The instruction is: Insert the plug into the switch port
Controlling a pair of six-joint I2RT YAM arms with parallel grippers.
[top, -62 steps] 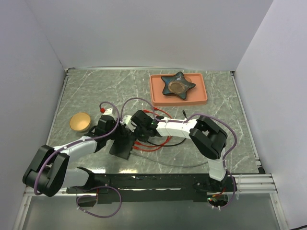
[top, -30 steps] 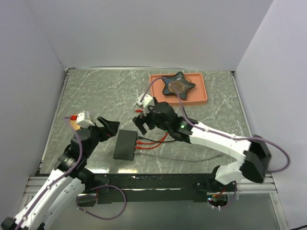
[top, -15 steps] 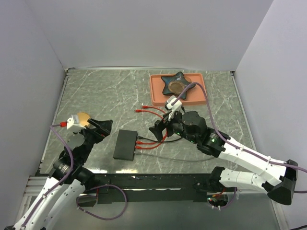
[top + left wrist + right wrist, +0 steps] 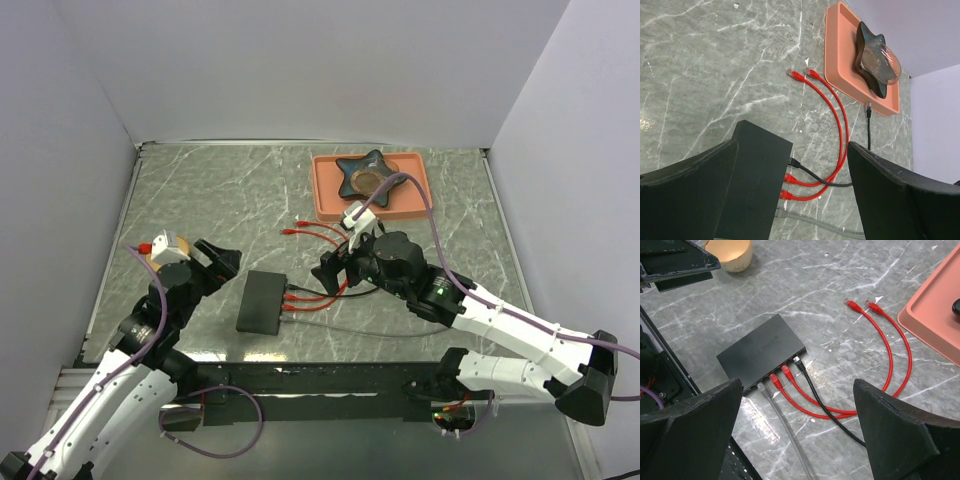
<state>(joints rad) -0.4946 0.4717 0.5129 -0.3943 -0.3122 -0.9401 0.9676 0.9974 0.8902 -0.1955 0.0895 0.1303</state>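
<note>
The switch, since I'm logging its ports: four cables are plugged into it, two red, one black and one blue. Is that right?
Not quite: the fourth cable is grey, not blue. The right wrist view shows the switch with two red cables, one black cable and one grey cable plugged in.

Matte-black switch (image 4: 761,354), red cables (image 4: 891,360), salmon tray (image 4: 412,206), grey-veined table (image 4: 200,190)

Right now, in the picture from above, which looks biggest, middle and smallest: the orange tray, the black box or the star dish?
1. The orange tray is clearly the largest.
2. The black box and the star dish look about alike in size, so I won't rank one over the other.
</note>
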